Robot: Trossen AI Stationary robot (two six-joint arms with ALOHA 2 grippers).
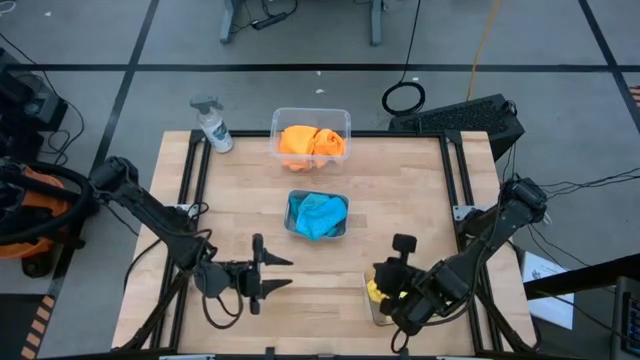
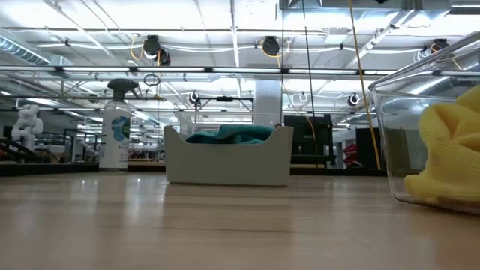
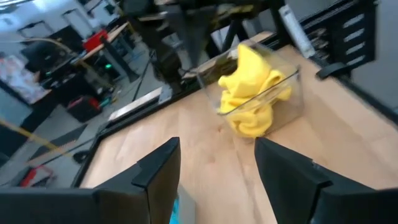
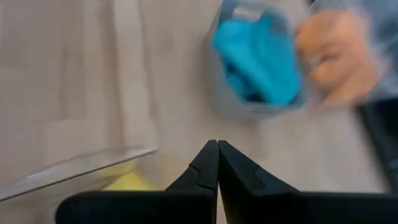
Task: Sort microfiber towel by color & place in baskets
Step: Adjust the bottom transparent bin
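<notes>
Orange towels (image 1: 312, 142) lie in a clear tub (image 1: 278, 118) near the far edge. Turquoise towels (image 1: 318, 215) fill the small greyish tub (image 1: 292, 228) at mid-table. Yellow towels (image 1: 378, 290) sit in a clear tub (image 1: 372, 312) near the near edge; the left wrist view shows them heaped above its rim (image 3: 255, 93). My left gripper (image 1: 285, 273) hovers open left of that tub, fingers pointing toward it. My right gripper (image 1: 402, 246) is shut just beyond the yellow tub's far side, pointing toward the turquoise tub (image 4: 258, 59). Neither gripper shows in the low view.
A spray bottle (image 1: 213, 125) stands at the far left corner. Black frame rails (image 1: 190, 190) run along the table's left and right sides. Bare wood lies between the left gripper and the yellow tub, and left of the turquoise tub.
</notes>
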